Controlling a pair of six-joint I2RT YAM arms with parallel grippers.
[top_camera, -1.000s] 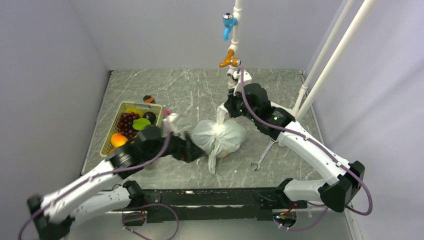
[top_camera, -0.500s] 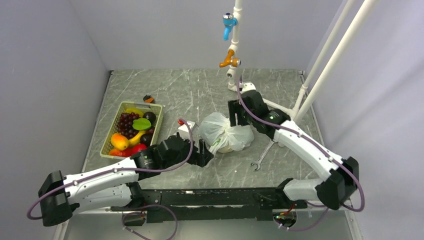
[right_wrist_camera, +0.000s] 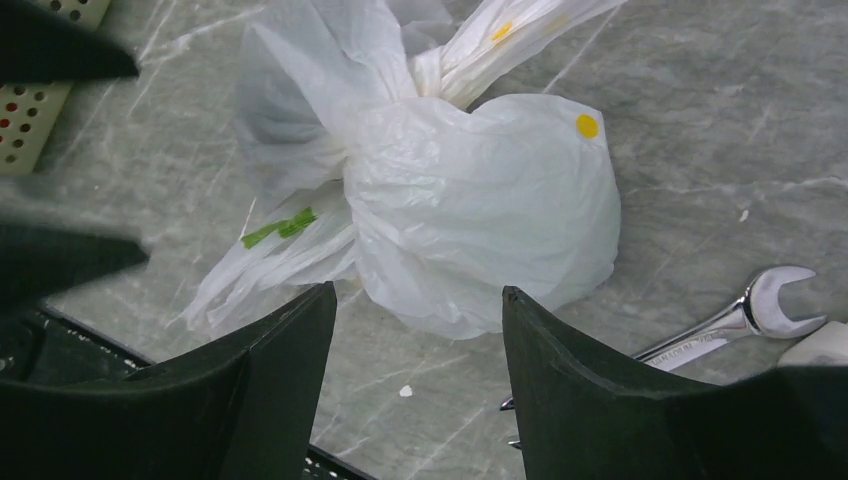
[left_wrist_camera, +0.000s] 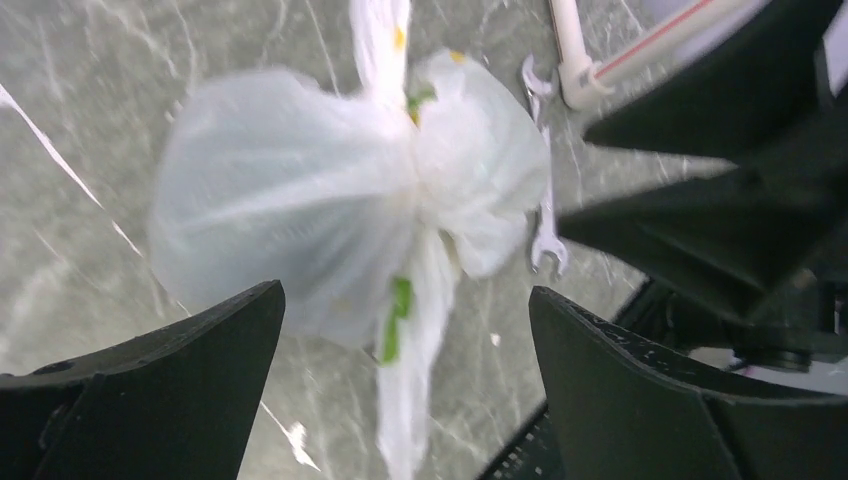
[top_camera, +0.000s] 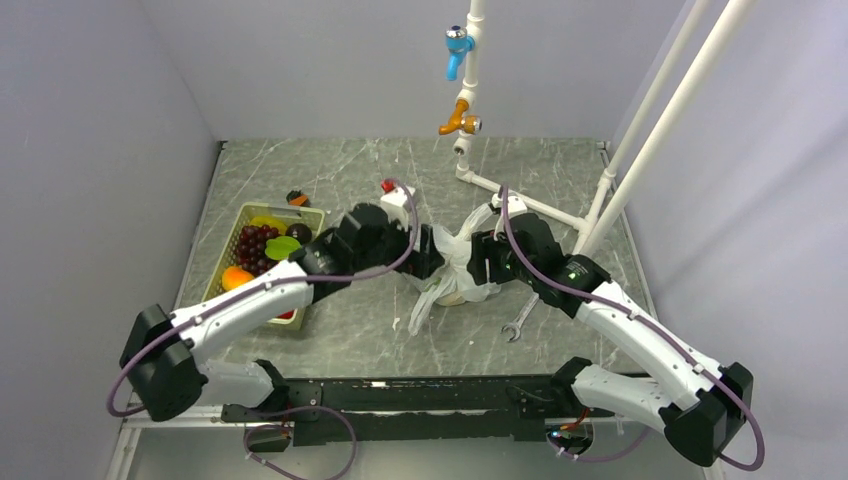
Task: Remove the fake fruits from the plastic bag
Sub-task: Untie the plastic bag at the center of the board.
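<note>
The plastic bag [top_camera: 455, 272] lies knotted on the marble table, white with yellow dots and a green leaf print. What it holds is hidden by the plastic. My left gripper [top_camera: 428, 263] hovers at its left side, jaws wide open, with the bag [left_wrist_camera: 330, 200] and its hanging handles ahead of the left gripper [left_wrist_camera: 405, 295]. My right gripper [top_camera: 480, 268] is at the bag's right side, also open, and touches nothing. In its wrist view the bag [right_wrist_camera: 470, 210] sits just beyond the right gripper [right_wrist_camera: 417, 292]. Fake fruits, among them purple grapes [top_camera: 255, 245] and an orange one [top_camera: 237, 277], lie in a cream tray.
The cream tray [top_camera: 285, 207] stands left of the bag. A steel wrench [top_camera: 522, 320] lies on the table to the bag's right, close to my right gripper. White pipes [top_camera: 530, 205] with a tap rise at the back and back right.
My right gripper let go of the bag's top, opened and dropped to the bag's right side. The bag settled on the table. My left arm swung from near left to the bag's left side.
</note>
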